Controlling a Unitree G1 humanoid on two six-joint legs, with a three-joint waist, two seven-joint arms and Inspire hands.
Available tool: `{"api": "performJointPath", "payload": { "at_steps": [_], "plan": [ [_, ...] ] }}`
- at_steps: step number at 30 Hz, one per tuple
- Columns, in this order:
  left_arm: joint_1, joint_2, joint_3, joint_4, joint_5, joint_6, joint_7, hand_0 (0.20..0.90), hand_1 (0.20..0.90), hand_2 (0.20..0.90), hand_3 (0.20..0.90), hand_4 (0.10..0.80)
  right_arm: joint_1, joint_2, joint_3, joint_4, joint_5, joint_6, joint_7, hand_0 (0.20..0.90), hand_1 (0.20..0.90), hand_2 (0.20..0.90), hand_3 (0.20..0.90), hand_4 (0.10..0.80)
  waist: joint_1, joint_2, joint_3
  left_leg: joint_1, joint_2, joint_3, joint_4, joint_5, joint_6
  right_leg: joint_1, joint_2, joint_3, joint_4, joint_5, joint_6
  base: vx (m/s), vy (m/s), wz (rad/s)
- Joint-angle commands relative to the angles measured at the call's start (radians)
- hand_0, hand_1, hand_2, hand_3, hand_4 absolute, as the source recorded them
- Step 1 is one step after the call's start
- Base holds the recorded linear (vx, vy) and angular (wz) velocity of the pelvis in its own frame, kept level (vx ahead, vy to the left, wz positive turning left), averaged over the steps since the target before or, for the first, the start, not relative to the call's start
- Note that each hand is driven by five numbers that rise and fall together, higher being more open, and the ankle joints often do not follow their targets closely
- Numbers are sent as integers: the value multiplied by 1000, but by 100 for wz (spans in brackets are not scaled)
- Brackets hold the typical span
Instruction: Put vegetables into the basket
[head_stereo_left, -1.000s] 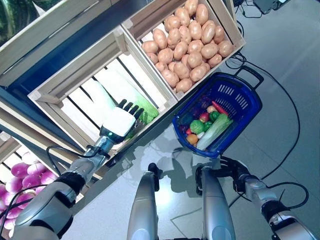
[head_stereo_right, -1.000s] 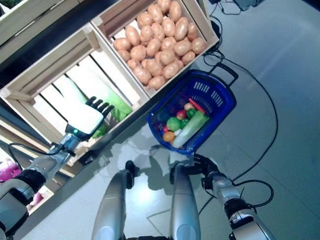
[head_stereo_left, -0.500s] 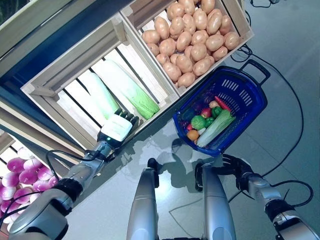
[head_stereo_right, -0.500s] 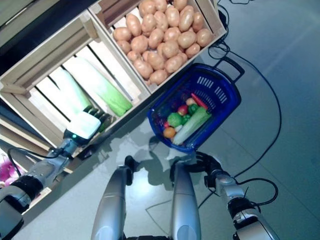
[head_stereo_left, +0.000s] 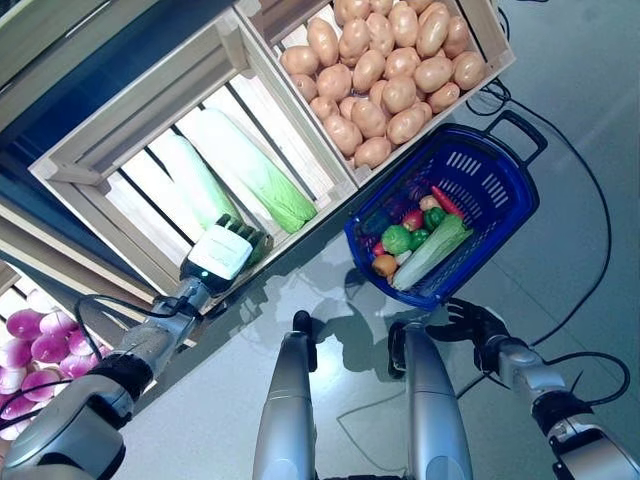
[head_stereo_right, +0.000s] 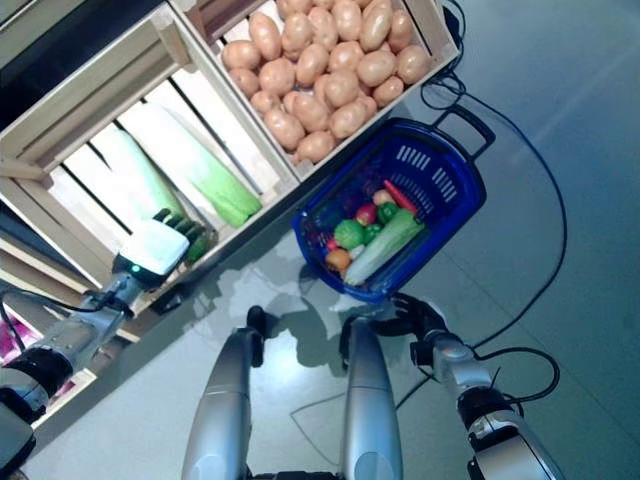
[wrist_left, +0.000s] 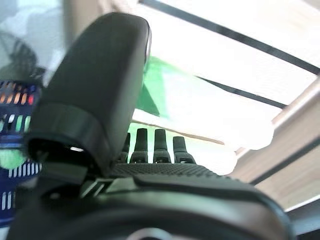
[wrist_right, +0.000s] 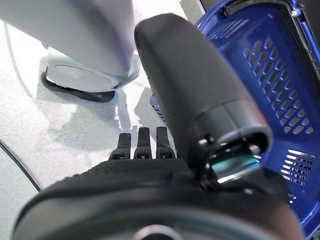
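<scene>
The blue basket (head_stereo_left: 482, 176) stands on the floor below the stand. In it lie a long pale green vegetable (head_stereo_left: 432, 251), a round green one (head_stereo_left: 396, 240), a red one, an orange one and a red chili. My left hand (head_stereo_left: 220, 255) is at the front rim of a wooden crate (head_stereo_left: 150, 130), fingers straight, open and empty. A long pale green vegetable (head_stereo_left: 250, 170) lies just past its fingertips; it also shows in the left wrist view (wrist_left: 200, 115). My right hand (head_stereo_left: 470, 322) is low beside the basket's near rim, open.
The wooden stand slants across the upper left, with a second crate (head_stereo_left: 495, 40) right above the basket. A black cable (head_stereo_left: 590, 250) loops on the grey floor to the right of the basket.
The camera has shifted. My left hand has drawn back from over the pale green vegetable to the crate's front rim, empty. The right hand stays by the basket.
</scene>
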Motion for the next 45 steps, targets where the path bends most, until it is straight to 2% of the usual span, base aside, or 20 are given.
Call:
{"api": "performJointPath", "payload": {
  "at_steps": [1, 8, 14, 18, 23, 24, 30, 35, 36, 37, 38, 45],
  "plan": [
    [-84, 16, 67, 14, 56, 90, 113, 900, 900, 900, 900, 800, -18, -49, -28, -30, 69, -57, -52, 900, 900, 900, 900, 800, -6, 5, -1, 20, -55, 85, 95, -129, 82, 53, -10, 0, -69, 90, 3, 0, 0, 0],
    [-130, 7, 59, 53, 95, 105, 199, 900, 900, 900, 900, 800, -22, -57, -35, -39, 80, -63, -62, 900, 900, 900, 900, 800, -13, -2, -1, -9, -47, 88, 115, -131, 83, 22, -12, -3, -45, 87, 1, 1, 4, 0],
    [-178, 25, 54, 58, 114, 61, 255, 900, 900, 900, 900, 800, -22, -70, -45, -73, 100, -49, -78, 900, 900, 900, 900, 800, -20, -13, -1, -51, -39, 84, 152, -141, 84, -18, -8, -4, -12, 79, -1, 0, 0, 0],
    [-201, 31, 43, 54, 145, 42, 260, 900, 900, 900, 900, 800, -25, -76, -46, -79, 94, -45, -69, 900, 900, 900, 900, 800, -22, -14, -1, -70, -37, 82, 155, -136, 84, -37, -6, -5, -6, 82, -1, 1, 1, -1],
    [-234, 35, 28, 43, 100, 56, 270, 900, 900, 900, 900, 800, -33, -71, -45, -91, 133, -34, -83, 900, 900, 900, 900, 800, -25, -16, -1, -89, -38, 79, 163, -135, 83, -60, 0, -3, 8, 81, 2, 0, 0, 0],
    [-247, 33, 23, 41, 136, 42, 259, 900, 900, 900, 900, 800, -36, -72, -45, -90, 135, -33, -83, 900, 900, 900, 900, 800, -26, -16, -1, -97, -38, 78, 162, -131, 82, -66, 1, -2, 8, 83, 3, 0, 0, 0],
    [-295, 29, -15, 53, 182, 26, 245, 900, 900, 900, 900, 800, -54, -82, -50, -58, 150, -51, -65, 900, 900, 900, 900, 800, -28, -17, -1, -125, -35, 79, 184, -131, 80, -89, 3, -2, 23, 84, 3, 0, 0, 0],
    [-328, 37, -37, 76, 163, 16, 223, 900, 900, 900, 900, 800, -71, -89, -47, -47, 157, -62, -65, 900, 900, 900, 900, 800, -30, -19, -1, -133, -27, 85, 185, -133, 86, -98, 5, -3, 23, 83, 3, 0, 0, 0],
    [-329, 37, -39, 82, 166, 13, 214, 804, 804, 804, 804, 736, -70, -87, -49, -47, 164, -63, -69, 900, 900, 900, 900, 800, -29, -20, -1, -131, -27, 85, 186, -135, 86, -95, 6, -3, 22, 83, 4, 0, 0, 0],
    [-329, 36, -44, 83, 164, 19, 207, 404, 404, 404, 404, 469, -70, -87, -51, -46, 165, -63, -74, 900, 900, 900, 900, 800, -30, -20, -1, -129, -28, 85, 185, -136, 85, -93, 7, -4, 21, 82, 4, 0, 0, 0],
    [-330, 34, -44, 87, 159, 22, 206, 300, 300, 300, 300, 400, -71, -85, -53, -44, 164, -63, -76, 900, 900, 900, 900, 800, -30, -21, -1, -130, -28, 86, 187, -136, 85, -94, 8, -4, 23, 82, 4, 0, 0, 0],
    [-333, 33, -48, 114, 164, 6, 205, 300, 300, 300, 300, 400, -85, -89, -58, -18, 169, -70, -67, 900, 900, 900, 900, 800, -26, -19, -1, -138, -25, 88, 191, -140, 87, -101, 4, -6, 28, 77, 2, 0, 0, 0]
  ]
}}
